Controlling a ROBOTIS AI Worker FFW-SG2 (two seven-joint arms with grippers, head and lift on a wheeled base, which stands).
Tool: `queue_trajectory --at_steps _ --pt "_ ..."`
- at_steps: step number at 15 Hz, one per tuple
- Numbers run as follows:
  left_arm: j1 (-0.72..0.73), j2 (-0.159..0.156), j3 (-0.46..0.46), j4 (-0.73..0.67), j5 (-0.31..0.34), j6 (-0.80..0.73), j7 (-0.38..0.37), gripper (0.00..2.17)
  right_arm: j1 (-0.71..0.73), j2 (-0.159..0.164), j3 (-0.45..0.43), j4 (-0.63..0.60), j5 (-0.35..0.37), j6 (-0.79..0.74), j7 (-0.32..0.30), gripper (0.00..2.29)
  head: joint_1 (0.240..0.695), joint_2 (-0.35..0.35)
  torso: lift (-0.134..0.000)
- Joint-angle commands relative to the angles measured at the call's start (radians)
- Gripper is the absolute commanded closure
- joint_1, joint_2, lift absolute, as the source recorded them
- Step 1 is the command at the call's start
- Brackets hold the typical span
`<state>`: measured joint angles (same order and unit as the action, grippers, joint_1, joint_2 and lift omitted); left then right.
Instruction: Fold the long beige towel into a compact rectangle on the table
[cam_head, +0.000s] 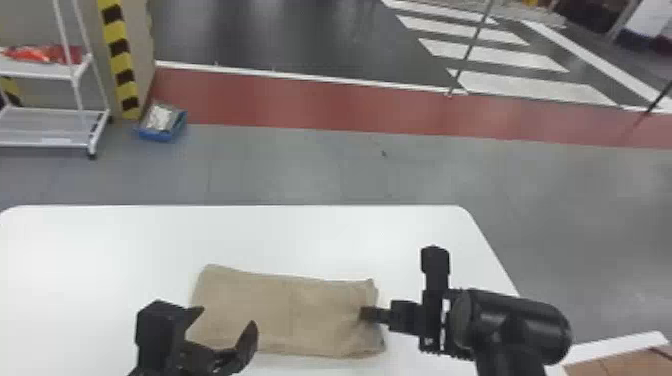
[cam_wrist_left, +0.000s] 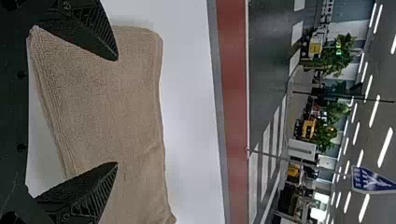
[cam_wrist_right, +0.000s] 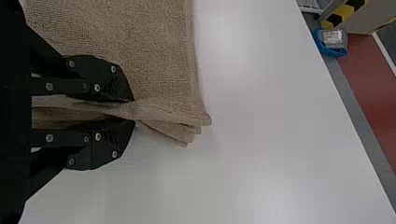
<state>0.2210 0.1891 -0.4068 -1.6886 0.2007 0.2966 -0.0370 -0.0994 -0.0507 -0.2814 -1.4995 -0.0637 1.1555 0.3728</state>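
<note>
The beige towel (cam_head: 290, 315) lies folded in layers as a rectangle on the white table (cam_head: 125, 240). My right gripper (cam_head: 367, 314) is at the towel's right end; in the right wrist view that gripper (cam_wrist_right: 134, 111) is shut on the layered edge of the towel (cam_wrist_right: 154, 56), pinching it into a ridge. Over the towel's left part is my left gripper (cam_head: 225, 320), fingers spread. The left wrist view has the left gripper (cam_wrist_left: 116, 112) open above the towel (cam_wrist_left: 107, 102), with nothing held between its fingers.
Bare tabletop extends behind the towel and to its left. Beyond the table, on the floor, are a blue tray (cam_head: 159, 134) and a white shelf cart (cam_head: 45, 145). A brown surface with a white edge (cam_head: 620, 345) is at the lower right.
</note>
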Motion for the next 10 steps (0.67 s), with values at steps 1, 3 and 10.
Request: queue_trajectory --at_steps 1,3,10 --pt "-0.045 -0.016 -0.010 0.096 0.012 -0.058 -0.030 0.12 0.007 0.000 -0.019 -0.008 -0.002 0.004 0.014 0.94 0.695 -0.284 0.000" --pt "-0.084 -0.030 -0.021 0.165 0.026 -0.079 -0.080 0.15 0.024 0.000 -0.036 -0.042 -0.022 0.025 0.029 0.95 0.695 -0.300 0.000" --pt "-0.153 -0.039 -0.075 0.320 0.026 -0.227 -0.077 1.44 0.047 -0.001 -0.068 -0.137 -0.054 0.080 0.057 1.03 0.695 -0.327 0.000"
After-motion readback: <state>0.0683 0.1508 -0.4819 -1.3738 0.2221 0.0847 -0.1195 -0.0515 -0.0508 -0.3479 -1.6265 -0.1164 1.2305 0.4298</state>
